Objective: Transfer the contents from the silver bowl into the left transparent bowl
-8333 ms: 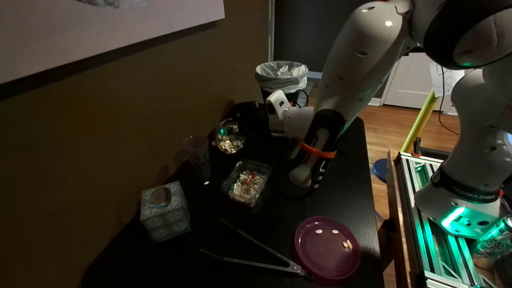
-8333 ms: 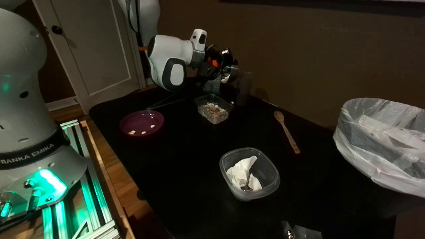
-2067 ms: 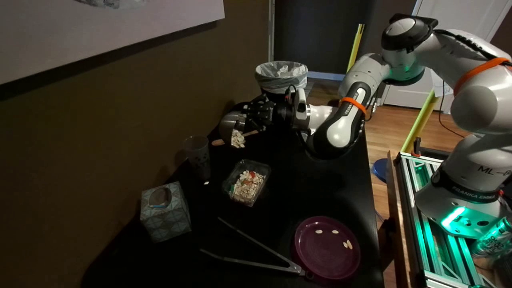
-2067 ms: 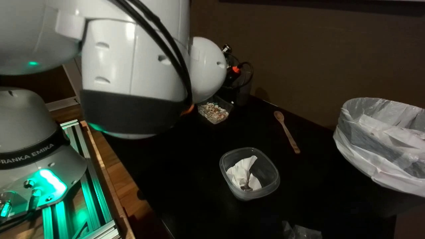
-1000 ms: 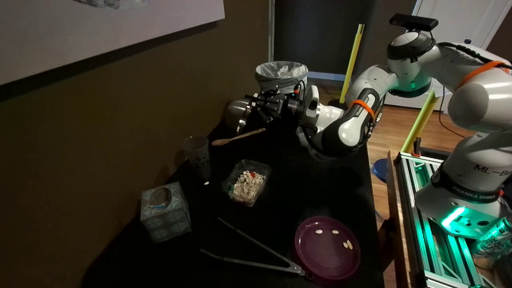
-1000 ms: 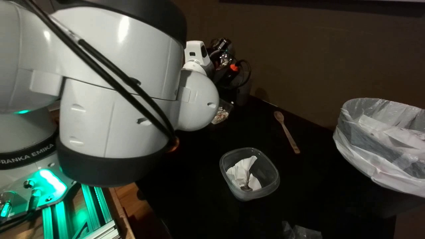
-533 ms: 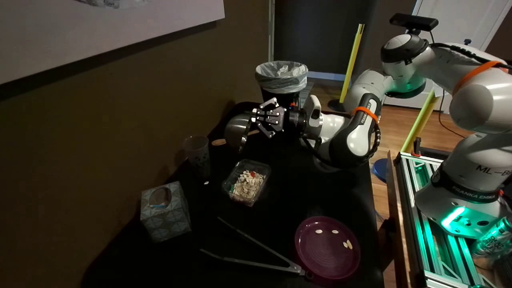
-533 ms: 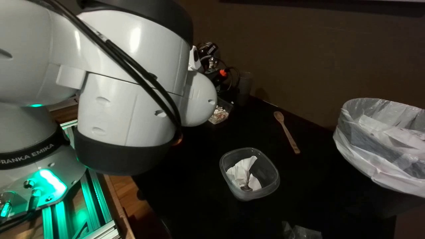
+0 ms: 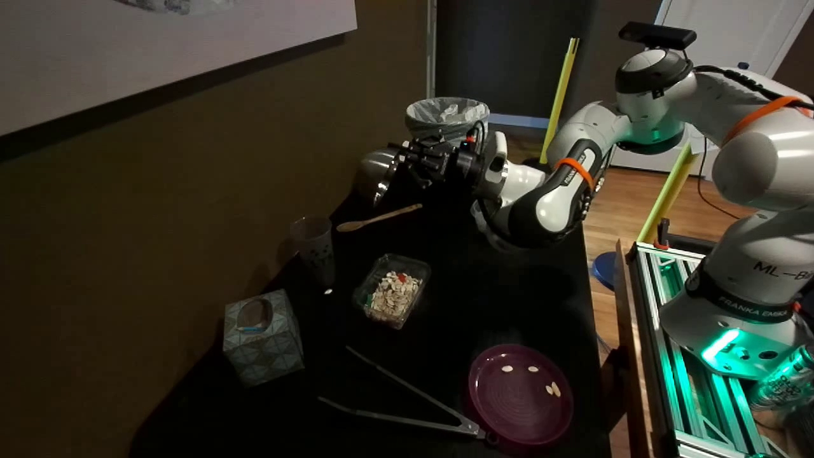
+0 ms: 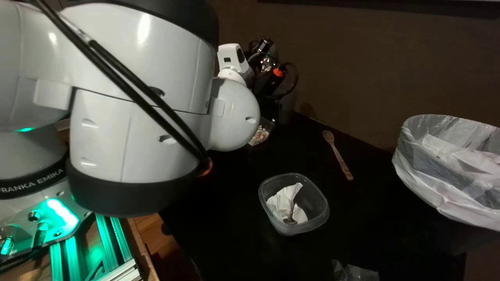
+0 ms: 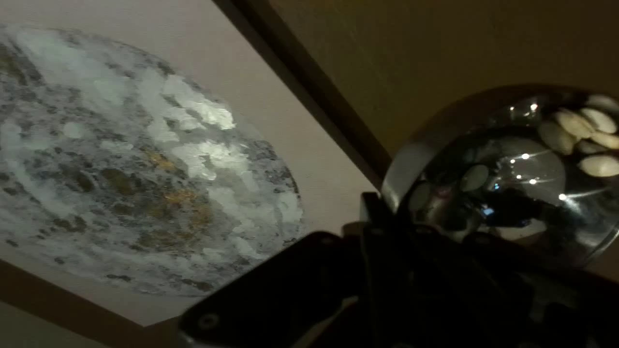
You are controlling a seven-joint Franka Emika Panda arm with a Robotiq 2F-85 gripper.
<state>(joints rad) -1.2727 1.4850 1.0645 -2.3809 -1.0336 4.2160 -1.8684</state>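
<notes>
Silver bowl [image 9: 375,170] hangs above the tbl [image 9: 496,305], tipped on its side, my gripper [image 9: 400,152] clamped on its rim. Wrist cam gives me some pale contents [image 11: 575,124] lying in it, i.e. a few oval pcs; exact no. unclear, shiny inside throws reflections. More of the same in a heap [image 9: 393,296] in the left transparent bowl [image 9: 408,264], a red bit [image 9: 402,278] on top; that one sits upright on the tbl, partly behind my arm [image 10: 234,113] in an exterior view. Purple plate [image 9: 521,410] w/ four pale pcs [image 9: 533,369], tongs [image 9: 469,427] w/ hinge end just beside it. Tissue box [image 9: 270,350] + see-thru cup [image 9: 313,245] along the wall [image 9: 191,254]. Wooden spoon [image 10: 338,156] nr 2nd clear bowl [image 10: 314,203], which holds crumpled white paper [image 10: 282,200].
</notes>
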